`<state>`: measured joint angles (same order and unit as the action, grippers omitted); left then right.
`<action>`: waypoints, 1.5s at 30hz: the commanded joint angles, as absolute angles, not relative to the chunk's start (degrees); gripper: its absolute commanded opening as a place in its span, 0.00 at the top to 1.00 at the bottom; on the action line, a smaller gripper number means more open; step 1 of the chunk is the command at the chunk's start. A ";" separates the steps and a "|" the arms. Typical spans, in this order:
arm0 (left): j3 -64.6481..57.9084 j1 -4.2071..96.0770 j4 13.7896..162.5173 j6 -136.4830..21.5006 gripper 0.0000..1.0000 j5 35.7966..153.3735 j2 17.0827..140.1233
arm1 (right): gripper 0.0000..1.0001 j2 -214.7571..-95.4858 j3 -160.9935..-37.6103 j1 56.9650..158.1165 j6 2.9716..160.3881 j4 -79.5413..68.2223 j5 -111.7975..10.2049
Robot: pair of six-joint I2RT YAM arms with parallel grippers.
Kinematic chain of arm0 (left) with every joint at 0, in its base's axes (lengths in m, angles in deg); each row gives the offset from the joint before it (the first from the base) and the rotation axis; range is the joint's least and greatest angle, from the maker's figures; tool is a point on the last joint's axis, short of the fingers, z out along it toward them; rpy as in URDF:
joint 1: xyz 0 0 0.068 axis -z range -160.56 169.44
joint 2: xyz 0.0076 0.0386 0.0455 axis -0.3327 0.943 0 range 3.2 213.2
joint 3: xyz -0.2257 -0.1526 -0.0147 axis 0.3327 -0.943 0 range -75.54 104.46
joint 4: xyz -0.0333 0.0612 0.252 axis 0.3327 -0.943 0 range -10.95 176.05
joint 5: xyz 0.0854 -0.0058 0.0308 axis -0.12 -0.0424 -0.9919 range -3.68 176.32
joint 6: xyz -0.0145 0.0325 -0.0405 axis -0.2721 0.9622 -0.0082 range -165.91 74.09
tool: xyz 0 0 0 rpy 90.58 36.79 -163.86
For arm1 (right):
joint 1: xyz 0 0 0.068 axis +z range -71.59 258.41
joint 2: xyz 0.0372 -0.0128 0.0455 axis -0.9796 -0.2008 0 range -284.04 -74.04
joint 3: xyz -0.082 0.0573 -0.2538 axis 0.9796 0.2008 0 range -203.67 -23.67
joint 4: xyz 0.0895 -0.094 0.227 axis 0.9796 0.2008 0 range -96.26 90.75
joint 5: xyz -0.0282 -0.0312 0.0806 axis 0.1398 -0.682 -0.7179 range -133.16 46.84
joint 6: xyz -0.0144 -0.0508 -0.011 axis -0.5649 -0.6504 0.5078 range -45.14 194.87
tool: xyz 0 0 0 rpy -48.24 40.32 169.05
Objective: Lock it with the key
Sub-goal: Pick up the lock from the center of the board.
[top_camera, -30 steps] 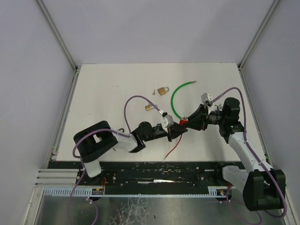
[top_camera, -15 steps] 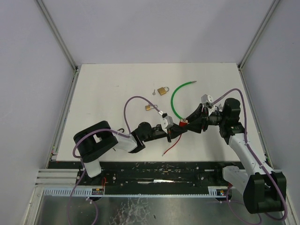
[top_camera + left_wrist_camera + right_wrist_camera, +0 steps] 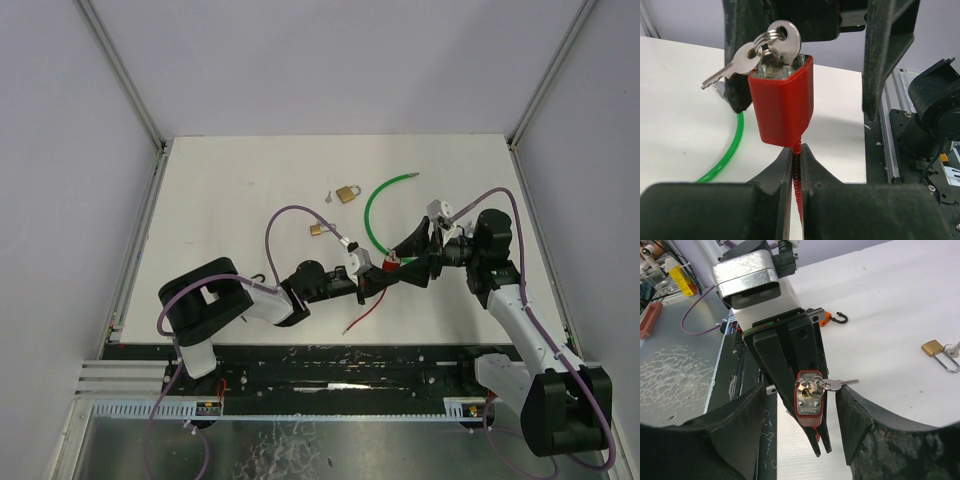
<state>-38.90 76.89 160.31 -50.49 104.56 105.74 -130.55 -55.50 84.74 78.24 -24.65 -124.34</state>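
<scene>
The left tool (image 3: 792,155) is pinched tight on the thin red cable (image 3: 798,172) just under the red lock (image 3: 782,102), holding the lock up off the counter (image 3: 250,170) between the two arms. A key (image 3: 785,37) sits in the lock's top face, and a spare key (image 3: 732,67) hangs from the same ring. The right tool (image 3: 801,389) stands spread, one finger on each side of the lock with gaps showing, and it grips nothing.

What worries me is that the lock hangs by the cable alone. If the right tool closes on the key and twists, the whole body will likely spin with it rather than the cylinder turning, or the cable may slide through the left jaws. The spare key juts out sideways and could get trapped under a finger, spoiling the grip on the proper key. The cable's far end (image 3: 352,325) seems to lie loose on the counter, so turning now may lock nothing.

Around them lie a green cable (image 3: 372,215) curving just beyond the tools, a brass padlock (image 3: 347,193) further back, a smaller one (image 3: 316,230) near the left arm's purple lead, and a black hook (image 3: 840,317). None sits between the tools; only the spare key is in the way
</scene>
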 commanded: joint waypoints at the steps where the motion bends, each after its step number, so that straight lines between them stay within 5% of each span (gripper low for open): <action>1: -38.07 77.11 163.15 -49.77 0.99 103.73 105.58 | 0.33 -128.85 -56.96 84.54 81.61 -27.51 -122.45; 8: -39.47 76.93 164.38 -50.59 0.99 102.84 104.66 | 0.19 -127.02 -59.41 81.05 77.51 -20.76 -123.03; 14: -41.46 75.53 167.32 -53.45 0.99 102.94 103.62 | 0.03 -124.51 -69.21 76.27 50.19 10.85 -125.00; 21: -42.09 74.91 168.60 -54.90 0.99 104.17 103.39 | 0.00 -124.43 -61.73 76.36 47.63 5.82 -132.35; 33: -41.17 75.03 168.47 -55.11 0.99 104.46 104.20 | 0.39 -128.68 -57.86 85.57 49.80 -1.60 -121.42; 45: -38.83 75.60 165.07 -54.56 0.99 104.67 105.27 | 0.48 -127.17 -53.65 87.52 66.80 -22.06 -116.67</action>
